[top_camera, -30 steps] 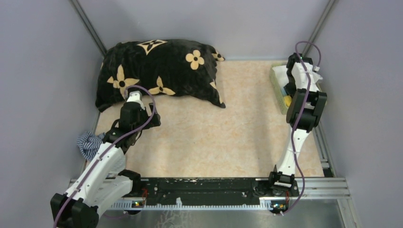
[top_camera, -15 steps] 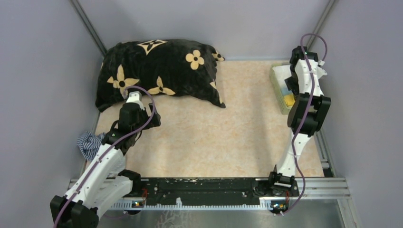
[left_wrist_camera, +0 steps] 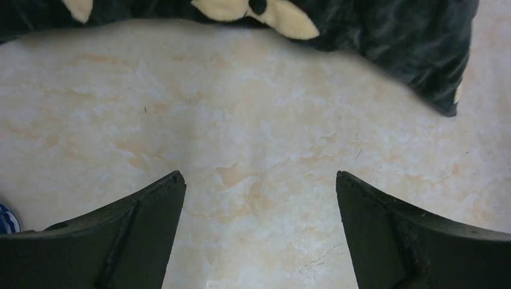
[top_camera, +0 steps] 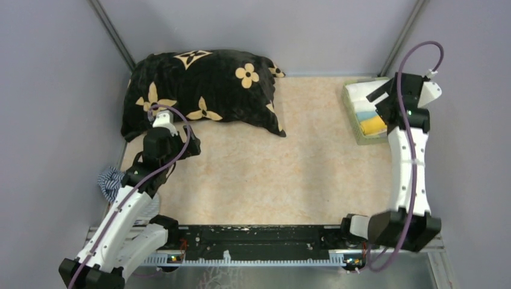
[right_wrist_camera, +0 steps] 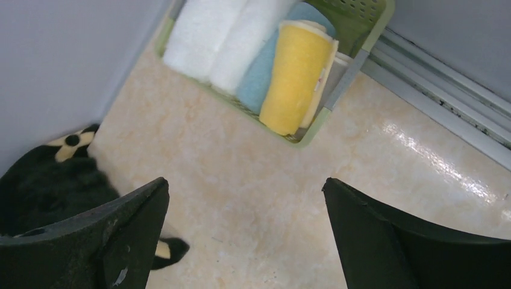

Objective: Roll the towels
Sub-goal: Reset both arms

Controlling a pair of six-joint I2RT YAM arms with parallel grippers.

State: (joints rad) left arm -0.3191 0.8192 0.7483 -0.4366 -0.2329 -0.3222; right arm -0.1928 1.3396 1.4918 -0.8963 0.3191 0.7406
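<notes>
While the right pincer [right_wrist_camera: 246,182] gapes, towels [right_wrist_camera: 283,66] lie rolled.

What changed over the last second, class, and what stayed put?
The right arm drew back off the basket, elbow dropping toward its base; the right gripper now stands open and empty, the yellow towel lying rolled in the basket. The left arm barely shifted; the cushion and striped cloth stayed put.

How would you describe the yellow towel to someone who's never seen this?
Look to the table's far right corner, where a pale green basket holds rolled towels. The yellow towel lies against the light blue one, with white rolls beyond; it is the only bright yellow roll.
</notes>
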